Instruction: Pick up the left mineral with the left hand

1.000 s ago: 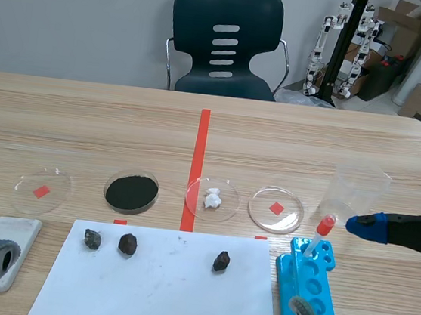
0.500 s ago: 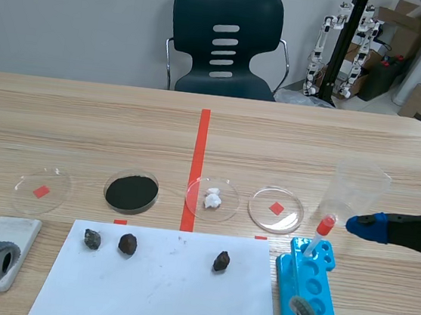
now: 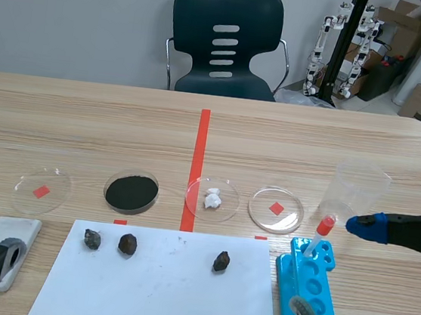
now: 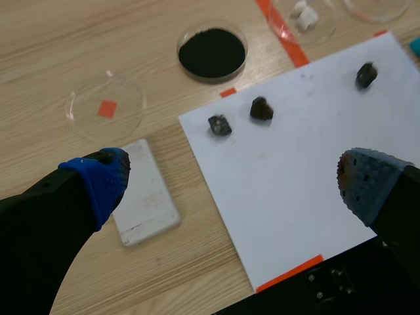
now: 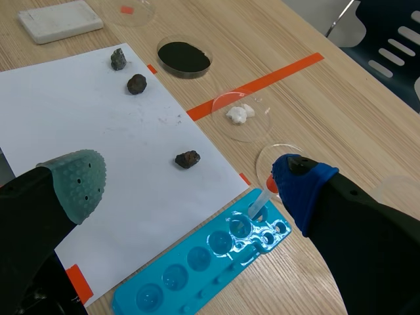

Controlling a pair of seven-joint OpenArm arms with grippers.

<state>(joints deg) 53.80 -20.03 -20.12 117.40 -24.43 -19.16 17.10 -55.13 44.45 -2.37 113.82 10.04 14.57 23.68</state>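
left mineral [image 4: 220,125]: lies on the white paper [image 4: 302,177], near its far left corner, just beside a second dark stone [image 4: 261,109].
left gripper [image 4: 230,187]: fingers spread wide, nothing between them; the left mineral sits ahead of it, apart.
right gripper [image 5: 190,187]: fingers spread wide, holding nothing, over the paper's edge and the blue tray [image 5: 197,269].

Three minerals [image 3: 127,245] are laid on the sheet [image 3: 164,297]. Dishes [image 3: 55,182] are ranged behind it, a rack [image 3: 317,280] at its right.
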